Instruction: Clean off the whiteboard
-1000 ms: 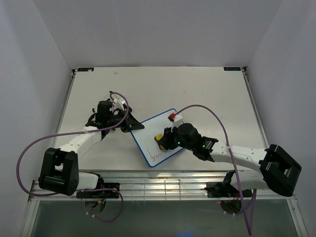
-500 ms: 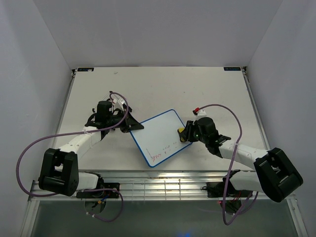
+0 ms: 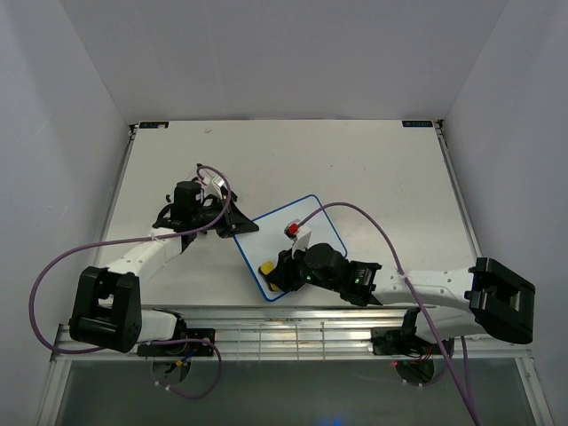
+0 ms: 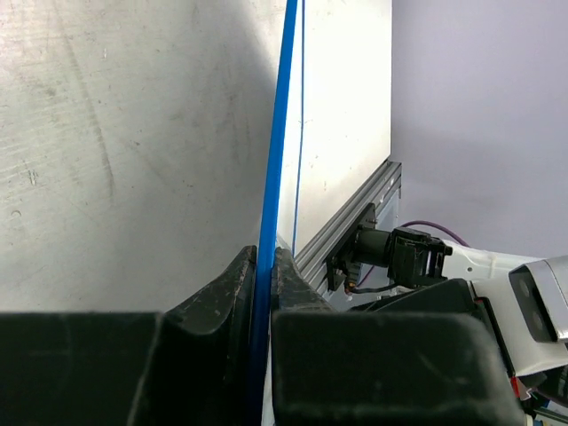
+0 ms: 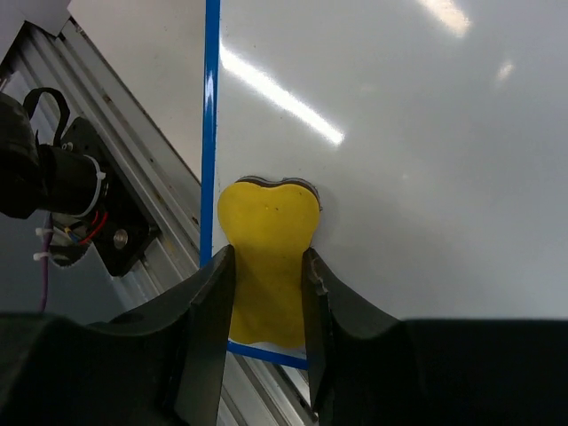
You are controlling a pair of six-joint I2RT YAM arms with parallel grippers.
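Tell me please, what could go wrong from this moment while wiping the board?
1. The yellow eraser in the right end effector sits at the whiteboard's near corner, beside the blue frame; a stroke outward could push it off the board.
2. The left end effector pinches only the thin frame edge; a hard wipe may twist the board loose.

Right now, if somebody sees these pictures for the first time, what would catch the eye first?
The bright yellow eraser stands out most, squeezed between the right fingers and resting on the whiteboard close to its near corner. Next comes the board's thin blue frame, pinched at the left corner by the left fingers.
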